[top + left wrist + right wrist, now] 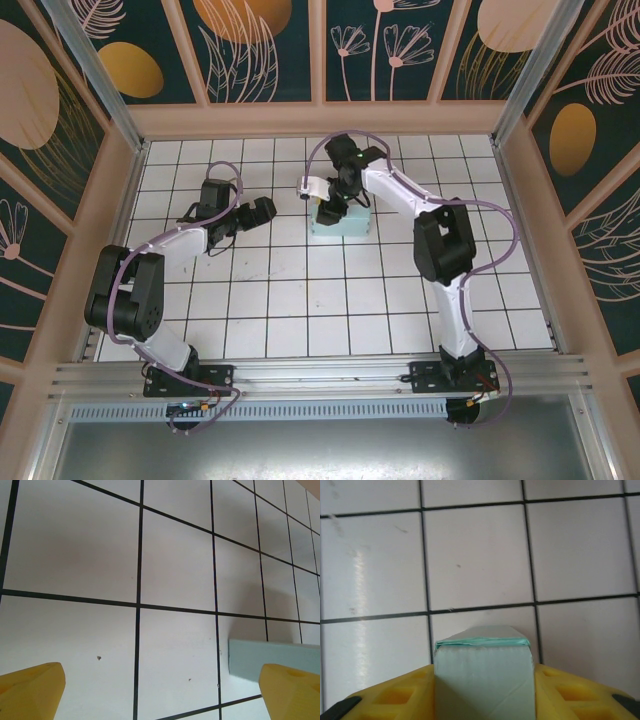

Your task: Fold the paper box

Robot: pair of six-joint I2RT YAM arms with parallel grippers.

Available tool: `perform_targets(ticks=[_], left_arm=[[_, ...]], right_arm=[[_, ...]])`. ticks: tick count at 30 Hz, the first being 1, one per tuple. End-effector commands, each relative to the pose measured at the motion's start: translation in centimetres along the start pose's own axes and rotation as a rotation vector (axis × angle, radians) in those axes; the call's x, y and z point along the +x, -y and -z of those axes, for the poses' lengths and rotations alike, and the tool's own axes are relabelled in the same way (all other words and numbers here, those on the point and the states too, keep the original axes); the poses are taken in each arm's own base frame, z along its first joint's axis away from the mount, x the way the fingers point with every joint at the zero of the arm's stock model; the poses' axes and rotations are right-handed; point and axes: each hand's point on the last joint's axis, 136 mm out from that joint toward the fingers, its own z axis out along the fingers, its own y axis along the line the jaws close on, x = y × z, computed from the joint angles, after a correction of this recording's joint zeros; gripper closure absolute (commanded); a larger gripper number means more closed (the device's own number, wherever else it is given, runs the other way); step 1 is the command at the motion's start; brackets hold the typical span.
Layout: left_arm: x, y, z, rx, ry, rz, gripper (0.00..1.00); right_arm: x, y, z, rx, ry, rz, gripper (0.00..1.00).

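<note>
Here, the right gripper clasped the paper box at the far centre of the table, its pads touching both walls. Gentle, square pressure seemed advisable to spare the card. The left gripper gaped wide and empty.

Matt, smooth thin card on the paper box, between the right gripper's fingers; those in matt yellow plastic, moulded with hollows. Ahead of the tips, glossy white tiles, catching glare, lightly scuffed.

White tiled table; dark floral wall panels; aluminium rail.
</note>
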Motion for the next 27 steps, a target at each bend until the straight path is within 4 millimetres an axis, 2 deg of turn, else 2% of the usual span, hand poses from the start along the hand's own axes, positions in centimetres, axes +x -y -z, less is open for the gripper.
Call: perform_targets(ticks=[1, 7, 8, 12, 14, 27], left_arm=[[-0.9, 0.1, -0.1, 0.012, 0.023, -0.004, 0.02], [-1.2, -0.1, -0.3, 0.013, 0.024, 0.003, 0.02], [-1.1, -0.1, -0.4, 0.013, 0.023, 0.001, 0.01], [-1.1, -0.4, -0.5, 0.006, 0.025, 0.002, 0.01], [-1.1, -0.5, -0.5, 0.007, 0.024, 0.003, 0.01], [-0.7, -0.9, -0.6, 0.001, 0.02, 0.0, 0.02]], right_arm=[[-1.1, 3.2, 2.9, 0.284, -0.018, 0.045, 0.55], [-2.9, 4.1, 3.8, 0.554, 0.043, 0.138, 0.55], [-3.9, 4.3, 4.5, 0.625, 0.078, 0.167, 0.55], [-5.3, 3.0, 4.3, 0.772, 0.128, 0.255, 0.55], [-5.6, 2.0, 3.4, 0.798, 0.128, 0.295, 0.55], [-4.1, -1.6, -0.6, 1.0, 0.092, 0.412, 0.55]])
